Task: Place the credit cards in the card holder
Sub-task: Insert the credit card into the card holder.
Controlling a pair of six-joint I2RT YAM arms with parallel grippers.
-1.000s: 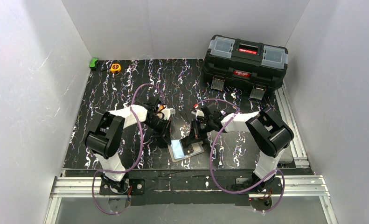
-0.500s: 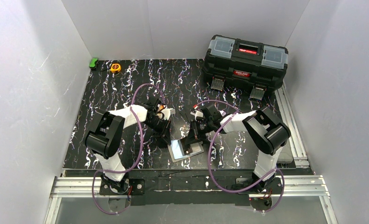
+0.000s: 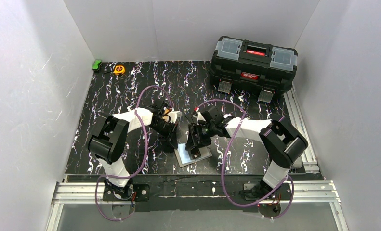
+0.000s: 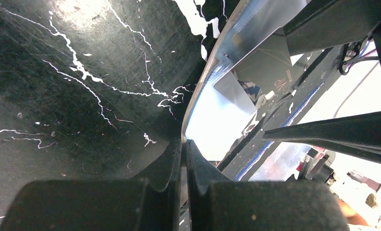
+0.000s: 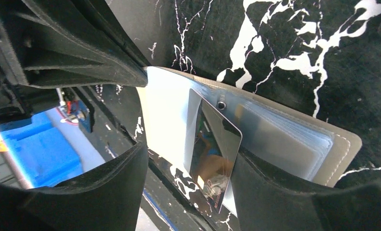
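credit card (image 5: pixel 212 154) stood between the fingers (image 5: pixel 106 192) of the right gripper (image 5: pixel 190 163). those fingers were spread wide and clamped nothing, one clear of the card's near edge and the other just beside its far edge. the card looked glossy, almost mirror-like. one end was tucked into a clear pocket of the card holder (image 5: pixel 345 144) and the rest stuck out at a slant, not yet seated.

the left gripper (image 4: pixel 183 156) was clenched on the thin edge of the holder's open flap and held it.

judging by its look, the card would be very light, thin and stiff with a little spring, and slick on both faces. a pinch on the flat faces could slip, so the free short end seemed the better place to take it, or to press it home edge-on. the pocket film looked soft and likely to buckle or cling. the holder itself seemed light enough to skate if the flap were let go. whether other cards sat in the pockets could not be told.

the holder lay open on the black marbled table (image 3: pixel 130 86), near the front edge between the two arms. a black toolbox (image 3: pixel 253 60) stood at the far right, and a yellow tape measure (image 3: pixel 119 70) lay in the far left corner.
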